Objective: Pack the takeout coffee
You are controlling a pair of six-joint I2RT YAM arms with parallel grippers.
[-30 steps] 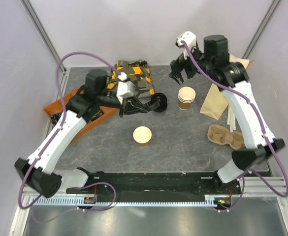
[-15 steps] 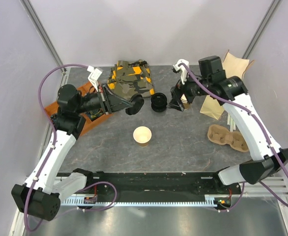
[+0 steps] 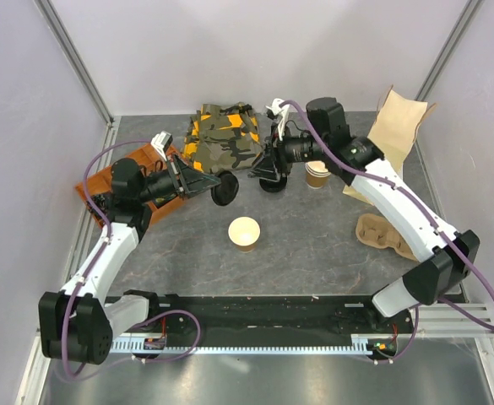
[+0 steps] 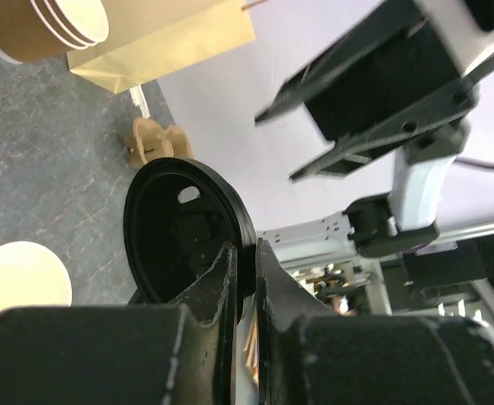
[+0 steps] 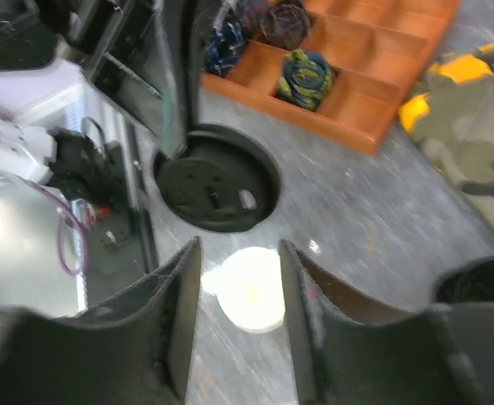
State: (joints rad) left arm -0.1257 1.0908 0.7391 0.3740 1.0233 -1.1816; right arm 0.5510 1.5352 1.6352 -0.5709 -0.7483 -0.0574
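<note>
The small brown paper cup (image 3: 244, 233) stood upright and open near the middle of the grey table (image 3: 314, 253), with no lid on it. The takeout coffee was therefore not yet put together, let alone packed. Its round black plastic lid (image 3: 224, 189) hung in the air up and to the left of the cup, apart from the rim. The left gripper (image 3: 211, 184) had its fingers clenched on the lid's edge. The right gripper (image 3: 268, 165) hovered beyond the cup, jaws apart with nothing between them. It was just over another black round piece (image 3: 274, 184) on the table, probably a spare lid. As I judged it, everything was left to do: lid onto cup, then cup into the moulded cardboard cup carrier (image 3: 386, 233) or the tan paper bag (image 3: 394, 135) at the right. Neither held anything I could see.

The left wrist view gave what the top view could not: the fingers (image 4: 221, 278) nipping the lid's rim, with the stack of lidless tan paper cups (image 4: 44, 25) beyond. The right wrist view showed the open gap between its own fingers and the cup's mouth through it. It also showed dark rolled bundles in the orange compartment tray (image 5: 356, 76). The top view took in both arms and the camouflage cloth (image 3: 225, 135) at the back.
</note>
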